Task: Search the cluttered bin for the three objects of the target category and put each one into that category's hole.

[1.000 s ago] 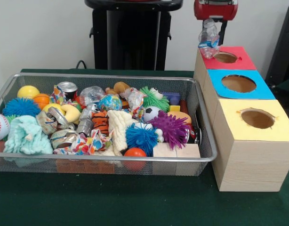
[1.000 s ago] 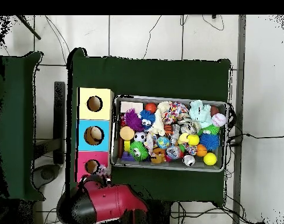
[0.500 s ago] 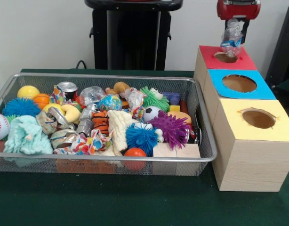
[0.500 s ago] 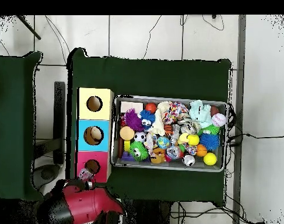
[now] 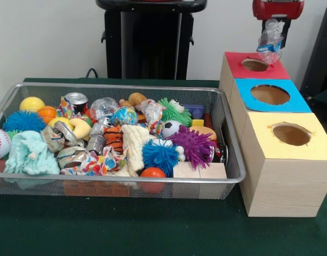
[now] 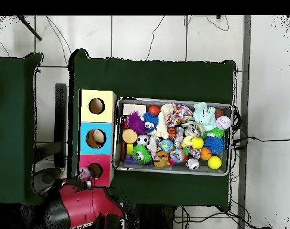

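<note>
A red robot gripper (image 5: 272,32) hangs above the far edge of the red-topped box (image 5: 259,68), its fingers clenched on a crumpled clear plastic bottle (image 5: 270,38), held off to the right of the red hole (image 5: 255,65). The bottle's blue label is unreadable. A wire bin (image 5: 227,176) of toys sits beside it on the green desk (image 5: 126,229).

Dark green tabletop (image 5: 153,234); silver mesh bin (image 5: 126,186). Boxes topped red (image 5: 255,65), blue (image 5: 270,95) and yellow (image 5: 291,134). Orange-and-black striped tiger toy (image 5: 114,137); purple spiky ball (image 5: 193,144); black-and-white soccer ball (image 5: 171,128).
</note>
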Controlling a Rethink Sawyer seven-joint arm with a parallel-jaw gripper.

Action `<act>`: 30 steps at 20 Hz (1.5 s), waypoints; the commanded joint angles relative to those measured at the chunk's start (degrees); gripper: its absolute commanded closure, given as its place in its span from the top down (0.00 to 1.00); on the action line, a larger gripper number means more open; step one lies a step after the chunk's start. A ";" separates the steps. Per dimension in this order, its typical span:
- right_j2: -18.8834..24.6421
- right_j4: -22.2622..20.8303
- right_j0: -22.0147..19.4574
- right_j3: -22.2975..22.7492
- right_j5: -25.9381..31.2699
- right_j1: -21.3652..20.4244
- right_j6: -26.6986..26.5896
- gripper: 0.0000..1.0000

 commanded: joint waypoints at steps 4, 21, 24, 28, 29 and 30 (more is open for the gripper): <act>-0.99 1.35 -1.59 -8.35 7.56 -0.37 7.34 0.00; 0.83 0.33 -3.95 -11.08 2.50 6.07 6.18 0.00; 0.99 -0.08 -4.82 -11.01 2.46 6.60 5.68 0.00; 1.30 -1.03 -5.86 -10.97 0.70 7.86 5.13 0.00; 0.86 -1.31 -5.57 -11.20 1.01 7.91 5.11 0.00; 0.30 -1.52 -5.11 -11.32 1.07 7.88 5.34 0.00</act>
